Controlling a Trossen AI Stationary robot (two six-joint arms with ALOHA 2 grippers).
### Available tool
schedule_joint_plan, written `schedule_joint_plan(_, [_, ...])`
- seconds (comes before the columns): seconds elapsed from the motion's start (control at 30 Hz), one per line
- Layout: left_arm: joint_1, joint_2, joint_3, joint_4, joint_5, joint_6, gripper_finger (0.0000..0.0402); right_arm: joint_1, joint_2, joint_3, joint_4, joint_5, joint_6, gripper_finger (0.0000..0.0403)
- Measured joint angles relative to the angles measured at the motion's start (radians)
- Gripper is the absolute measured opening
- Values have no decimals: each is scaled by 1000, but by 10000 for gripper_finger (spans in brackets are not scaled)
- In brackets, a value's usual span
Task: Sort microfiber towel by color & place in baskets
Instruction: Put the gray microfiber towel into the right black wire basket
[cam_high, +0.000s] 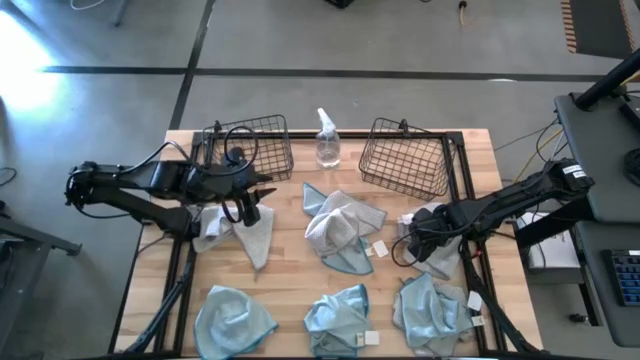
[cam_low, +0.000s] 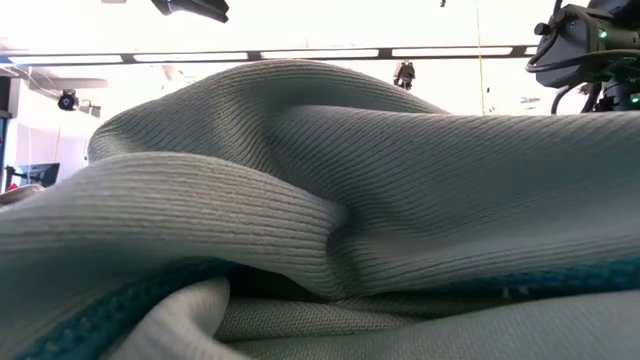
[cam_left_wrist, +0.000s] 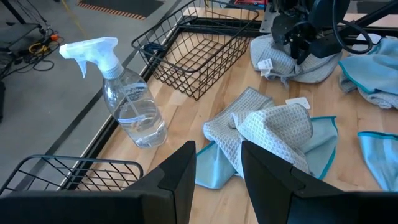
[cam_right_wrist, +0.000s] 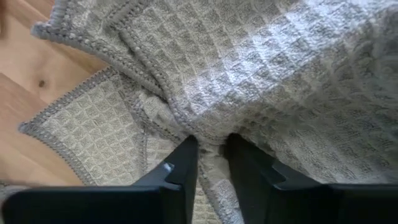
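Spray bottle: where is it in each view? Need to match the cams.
High view: spray bottle stands at the table's far edge, between the two baskets.
Low view: not in it; a cloth fills the picture.
Left wrist view: left of centre, upright, beside the right basket.
Right wrist view: not in it; only grey cloth.
Shared landmark: the right basket, in the high and left wrist views.

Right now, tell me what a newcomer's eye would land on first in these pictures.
The scattered cloths: teal ones along the table's near edge, a grey-and-teal heap mid-table. Behind them stand two empty wire baskets with a clear spray bottle between. The right gripper is pressed into a grey waffle-weave cloth at the right, jaws pinching a fold; the left gripper hangs open above another grey cloth.
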Motion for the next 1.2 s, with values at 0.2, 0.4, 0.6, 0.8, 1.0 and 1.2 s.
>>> schedule_joint_plan(0.2, [0,0,0,-1,0,0,114,0,0,0,4,0,4,35])
schedule_joint_plan(0.4, [0,0,0,-2,0,6,114,0,0,27,1,-1,9,22])
schedule_joint_plan(0.6, [0,0,0,-2,0,18,114,0,-2,100,-23,-1,-9,22])
schedule_joint_plan(0.8, [0,0,0,-2,0,19,114,0,-2,223,-166,-1,-31,22])
schedule_joint_plan(1.0, [0,0,0,-2,0,19,114,0,-2,397,-308,42,-58,22])
schedule_joint_plan(1.2, [0,0,0,-2,0,19,114,0,-2,603,-396,212,-85,22])
